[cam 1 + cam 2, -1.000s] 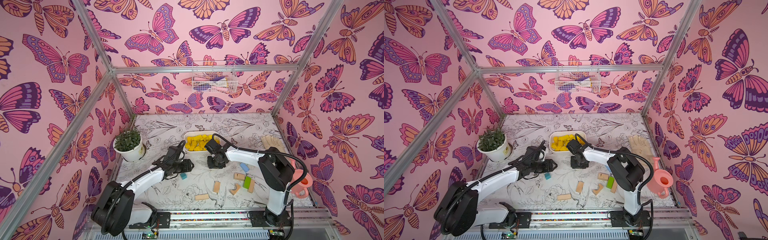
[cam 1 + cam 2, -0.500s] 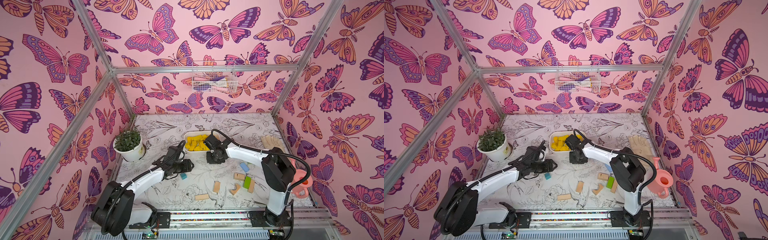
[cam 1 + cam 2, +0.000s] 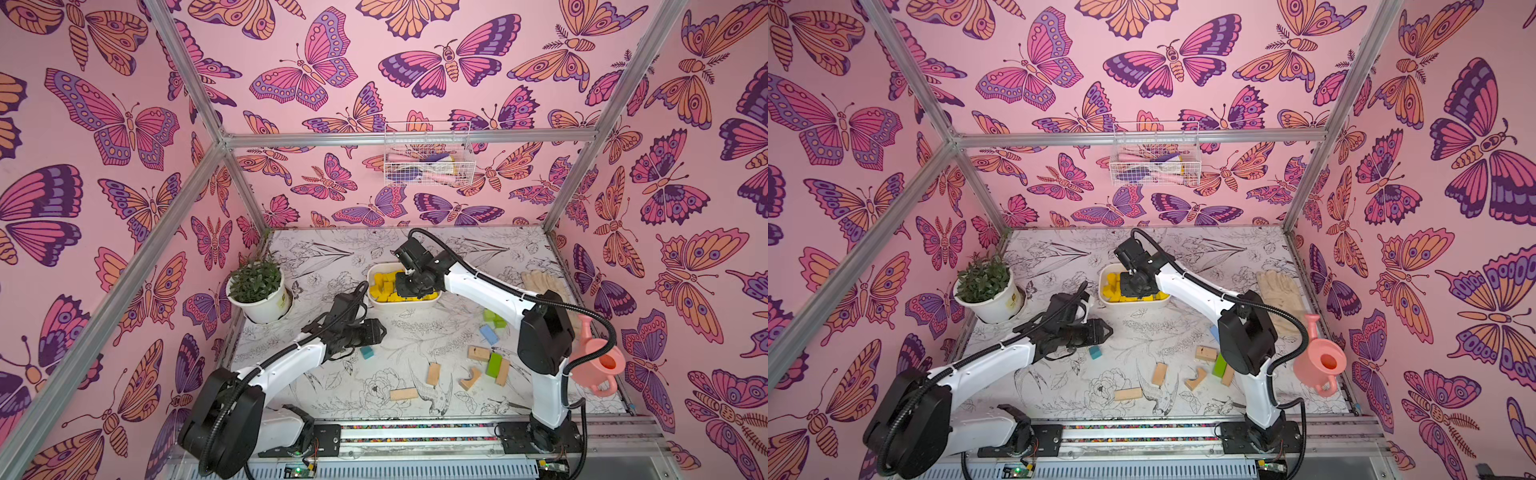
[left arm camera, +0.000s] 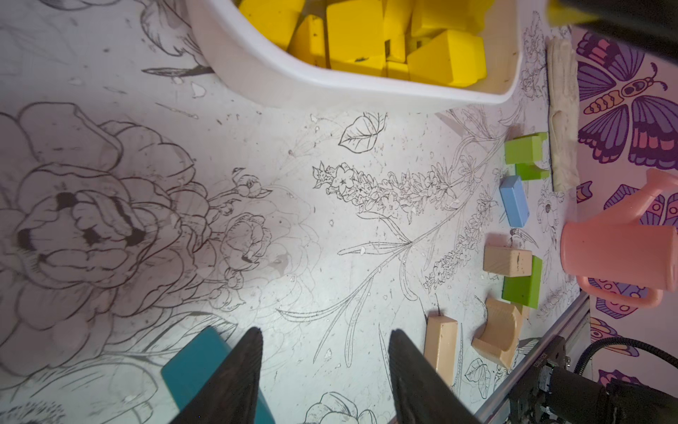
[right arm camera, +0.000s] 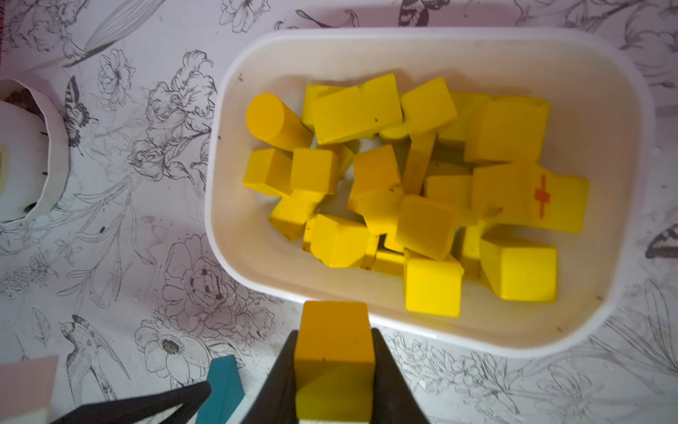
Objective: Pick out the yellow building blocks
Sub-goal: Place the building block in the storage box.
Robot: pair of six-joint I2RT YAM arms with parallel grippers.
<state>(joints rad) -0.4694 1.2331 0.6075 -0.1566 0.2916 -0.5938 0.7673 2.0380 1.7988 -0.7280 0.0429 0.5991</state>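
Several yellow building blocks (image 5: 425, 224) lie heaped in a white bin (image 5: 623, 110), one cube bearing a red cross (image 5: 543, 198). My right gripper (image 5: 334, 332) is shut on another yellow block (image 5: 334, 352) and holds it above the bin's near rim. In both top views that gripper (image 3: 409, 289) (image 3: 1131, 289) hangs over the bin (image 3: 401, 305). My left gripper (image 4: 324, 336) is open with only bare table between its fingers. It hovers in front of the bin (image 3: 380, 332), next to a teal block (image 4: 194, 363).
Tan blocks (image 3: 434, 373), green blocks (image 3: 493, 320) and a blue block (image 3: 489, 334) lie scattered at the front right. A potted plant (image 3: 257, 291) stands left. A pink watering can (image 3: 598, 361) and a glove (image 3: 540, 278) sit along the right wall. A wire basket (image 3: 426, 160) hangs on the back wall.
My right gripper has risen from the table and moved back and left over the bin, carrying the yellow block. The left arm has stayed still.
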